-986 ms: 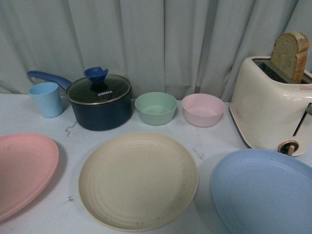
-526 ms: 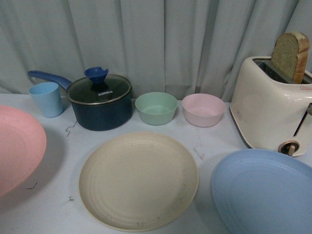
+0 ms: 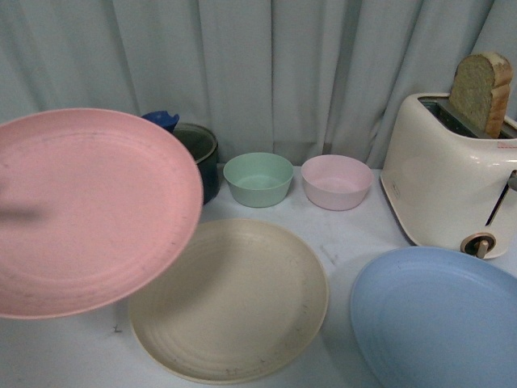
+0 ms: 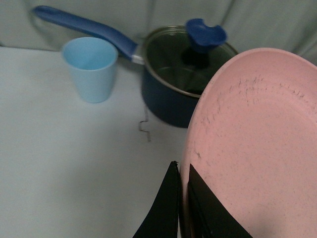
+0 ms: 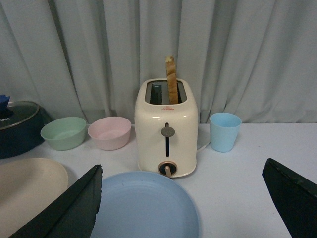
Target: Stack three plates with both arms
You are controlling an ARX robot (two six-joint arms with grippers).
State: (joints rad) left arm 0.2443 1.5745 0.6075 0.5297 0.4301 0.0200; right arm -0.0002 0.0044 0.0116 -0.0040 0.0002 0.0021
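The pink plate [image 3: 89,214] hangs tilted above the table at the left, and its right edge overlaps the cream-beige plate [image 3: 234,303], which lies flat in the middle. In the left wrist view my left gripper [image 4: 181,171] is shut on the rim of the pink plate [image 4: 257,144]. The light blue plate [image 3: 440,319] lies flat at the front right. My right gripper [image 5: 183,176] is open short of the light blue plate [image 5: 143,206], with its black fingers [image 5: 74,208] wide apart. Neither arm shows in the front view.
Behind the plates stand a dark blue pot [image 3: 198,153] with a glass lid, a green bowl [image 3: 258,179] and a pink bowl [image 3: 337,182]. A cream toaster [image 3: 448,174] holding bread stands at the right. One light blue cup [image 4: 91,67] stands by the pot, another [image 5: 225,131] beside the toaster.
The pink plate has been lifted off the table at the left and carried up and to the right. It now hides the cup and most of the pot.
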